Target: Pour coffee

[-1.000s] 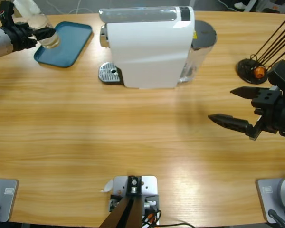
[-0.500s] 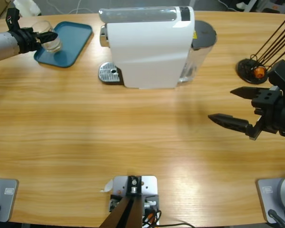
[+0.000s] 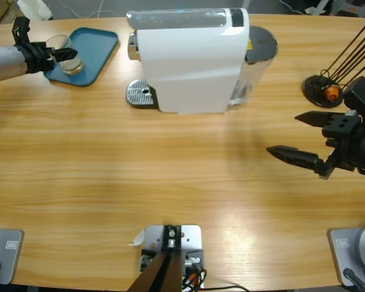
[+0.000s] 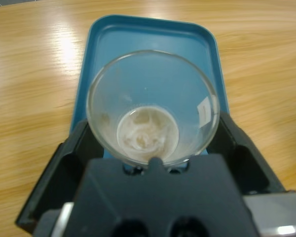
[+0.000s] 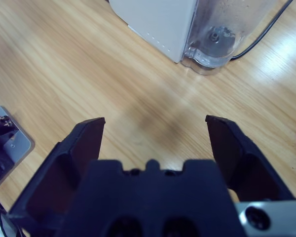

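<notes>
A clear glass tumbler [image 4: 153,106] is gripped between the jaws of my left gripper [image 4: 153,140], which is shut on it. At its bottom lies a thin pale-brown layer of coffee [image 4: 147,132]. The tumbler [image 3: 65,53] stands roughly upright over the near-left corner of the blue tray [image 3: 94,45]; whether it touches the tray I cannot tell. My left gripper [image 3: 58,53] reaches in from the left edge. The white coffee machine [image 3: 188,58] stands at the back middle. My right gripper [image 3: 283,134] hangs open and empty over the table's right side, far from the tumbler.
The machine's metal drip grate [image 3: 140,92] juts out to its left and its clear water tank [image 5: 227,34] sits at its right end. A black stand with thin rods and an orange piece [image 3: 325,90] is at the back right. Bare wood spreads across the front of the table [image 3: 170,176].
My left gripper has carried the tumbler down and slightly right, from tilted above the tray's edge to upright and low over the tray. The right arm has not moved.
</notes>
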Action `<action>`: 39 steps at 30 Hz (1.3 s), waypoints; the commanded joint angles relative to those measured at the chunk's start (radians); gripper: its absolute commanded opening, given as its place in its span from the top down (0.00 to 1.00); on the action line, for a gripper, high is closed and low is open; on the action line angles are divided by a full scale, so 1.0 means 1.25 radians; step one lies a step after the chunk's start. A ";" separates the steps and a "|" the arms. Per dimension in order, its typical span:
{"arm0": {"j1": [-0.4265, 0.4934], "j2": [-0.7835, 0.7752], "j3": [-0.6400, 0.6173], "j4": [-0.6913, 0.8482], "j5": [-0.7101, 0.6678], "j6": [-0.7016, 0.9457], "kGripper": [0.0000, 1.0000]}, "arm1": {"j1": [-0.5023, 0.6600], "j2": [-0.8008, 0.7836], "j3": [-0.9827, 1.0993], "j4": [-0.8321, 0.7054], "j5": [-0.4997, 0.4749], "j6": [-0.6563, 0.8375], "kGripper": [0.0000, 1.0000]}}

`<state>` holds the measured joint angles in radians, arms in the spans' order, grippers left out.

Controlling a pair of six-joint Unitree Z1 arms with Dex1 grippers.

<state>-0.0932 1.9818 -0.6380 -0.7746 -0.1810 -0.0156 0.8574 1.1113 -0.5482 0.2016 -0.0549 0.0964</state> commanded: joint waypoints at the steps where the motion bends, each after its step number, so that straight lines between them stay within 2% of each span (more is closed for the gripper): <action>1: 0.014 -0.107 0.080 0.013 0.001 -0.004 0.18 | 0.009 0.014 -0.003 0.002 -0.008 0.012 0.10; 5: 0.013 -0.275 0.081 0.126 0.004 0.022 0.17 | 0.009 0.013 -0.003 0.002 -0.008 0.013 0.10; 11: 0.005 -0.450 0.024 0.333 0.009 0.035 0.16 | 0.009 -0.002 -0.001 0.003 -0.006 0.014 0.10; 16: -0.141 -0.646 0.010 0.567 -0.076 0.048 0.17 | 0.009 -0.016 0.002 0.003 0.008 0.014 0.10; 20: -0.241 -0.759 0.099 0.605 -0.144 0.041 0.17 | 0.009 -0.024 0.003 0.004 0.032 0.003 0.10; 22: -0.303 -0.779 0.122 0.605 -0.135 0.035 0.17 | 0.009 -0.018 0.003 0.005 0.035 -0.008 0.10; 23: -0.310 -0.777 0.130 0.605 -0.138 0.035 0.18 | 0.009 -0.013 0.003 0.005 0.042 -0.012 0.10; 26: -0.314 -0.775 0.169 0.593 -0.142 0.036 0.18 | 0.009 -0.010 0.003 0.003 0.042 -0.018 0.10; 39: -0.317 -0.717 0.167 0.571 -0.136 0.057 0.18 | 0.009 0.023 0.002 -0.005 0.033 -0.025 0.10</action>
<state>-0.4749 1.0445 -0.4611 -0.0484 -0.3468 0.0378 0.8576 1.1099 -0.5482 0.2015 -0.0152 0.0729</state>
